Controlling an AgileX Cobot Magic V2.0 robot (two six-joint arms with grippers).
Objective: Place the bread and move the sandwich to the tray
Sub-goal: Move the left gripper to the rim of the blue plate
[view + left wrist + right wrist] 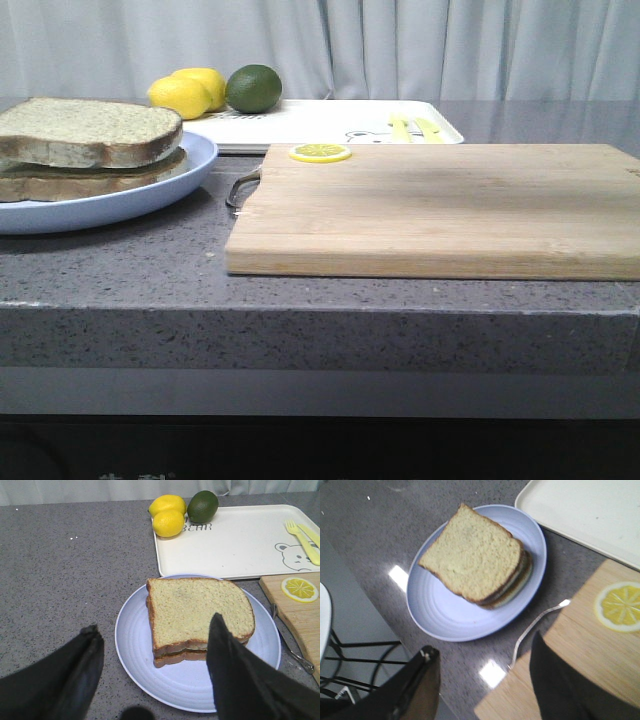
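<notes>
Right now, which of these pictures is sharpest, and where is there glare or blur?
Left wrist view is the sharpest: the sandwich on the blue plate shows crumb texture, though the near fingers are dark and soft. Right wrist view is blurrier, with bright glare patches on the countertop and its fingers smeared. Front view is evenly lit, with a soft shadow beside the cutting board.

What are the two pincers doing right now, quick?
Left pincer: open, empty, hovering over the sandwich.
Right pincer: open, empty, above the board's edge.
</notes>
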